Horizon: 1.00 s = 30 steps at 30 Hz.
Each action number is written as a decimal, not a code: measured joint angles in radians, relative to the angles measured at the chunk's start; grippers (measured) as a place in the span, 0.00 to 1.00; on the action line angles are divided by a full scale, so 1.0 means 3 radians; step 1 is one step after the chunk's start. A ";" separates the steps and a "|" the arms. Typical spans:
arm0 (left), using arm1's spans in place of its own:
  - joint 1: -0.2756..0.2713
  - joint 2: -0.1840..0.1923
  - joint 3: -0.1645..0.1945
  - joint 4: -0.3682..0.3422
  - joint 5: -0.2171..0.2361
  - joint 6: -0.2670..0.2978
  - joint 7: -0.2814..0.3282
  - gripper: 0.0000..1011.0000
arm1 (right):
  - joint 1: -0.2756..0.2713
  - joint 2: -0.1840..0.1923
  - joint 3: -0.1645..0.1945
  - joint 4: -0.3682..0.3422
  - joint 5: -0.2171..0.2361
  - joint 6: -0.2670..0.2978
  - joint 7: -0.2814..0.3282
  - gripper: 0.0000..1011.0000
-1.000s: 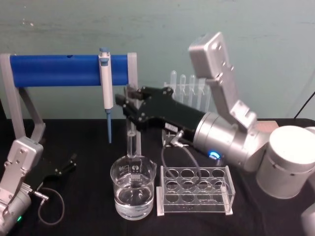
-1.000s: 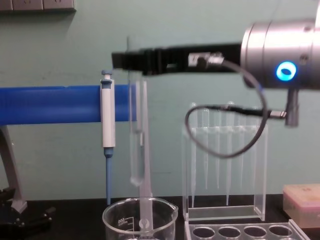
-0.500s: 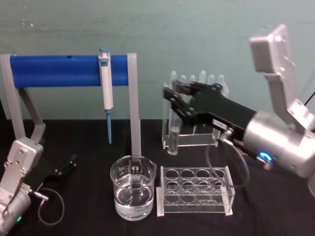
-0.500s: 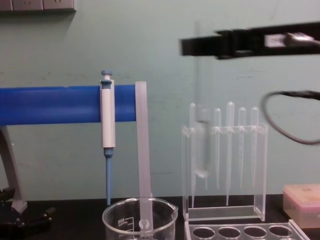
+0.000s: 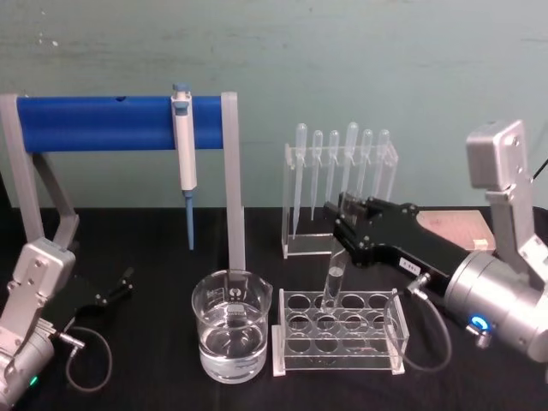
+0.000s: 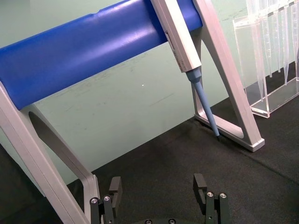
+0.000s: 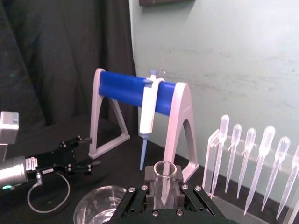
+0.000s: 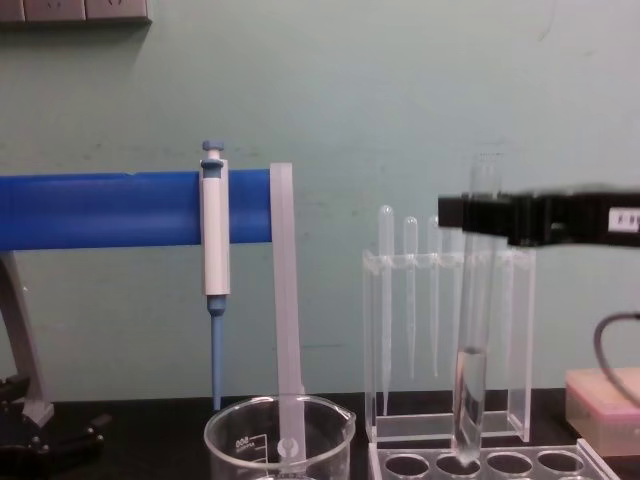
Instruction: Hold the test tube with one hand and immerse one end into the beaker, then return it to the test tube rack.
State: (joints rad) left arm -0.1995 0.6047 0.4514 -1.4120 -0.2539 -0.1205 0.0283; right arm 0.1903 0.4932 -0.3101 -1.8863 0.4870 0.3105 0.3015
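Observation:
My right gripper [image 5: 344, 229] is shut on the test tube [image 5: 332, 278], a clear glass tube held near its open rim and slightly tilted. Its rounded bottom dips into a back hole of the clear tube rack [image 5: 377, 360]. From the chest, the test tube [image 8: 470, 340] hangs below the black right gripper [image 8: 480, 215], its tip at the rack [image 8: 590, 462]. The right wrist view looks down on the tube's rim [image 7: 163, 169]. The beaker [image 5: 231, 336], holding clear liquid, stands left of the rack, apart from the tube. My left gripper [image 6: 157, 186] rests open and parked at the far left.
A blue-barred stand [image 5: 120, 122] carries a white-and-blue pipettor [image 5: 183, 141] behind the beaker. A clear holder with several plastic pipettes [image 5: 338, 171] stands behind the rack. A pink box [image 5: 458, 227] lies at the back right. A loose cable [image 5: 86, 360] lies by the left arm.
My right gripper carried the test tube from over the beaker to the right, then lowered it until its bottom reached the rack. The left arm stayed still.

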 joint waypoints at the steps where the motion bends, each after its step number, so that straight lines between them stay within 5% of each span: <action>1: 0.0000 0.0000 0.0000 0.0000 0.0000 0.0000 0.0000 0.99 | 0.0000 0.0000 0.0000 0.0000 0.0000 0.0000 0.0000 0.22; 30: 0.0000 0.0000 0.0000 0.0000 0.0000 0.0000 0.0000 0.99 | 0.0041 -0.0114 -0.0170 0.0303 -0.0254 -0.0138 -0.0050 0.22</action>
State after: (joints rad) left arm -0.1995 0.6047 0.4514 -1.4120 -0.2539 -0.1205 0.0283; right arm 0.2027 0.4591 -0.3611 -1.7954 0.4109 0.2692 0.2864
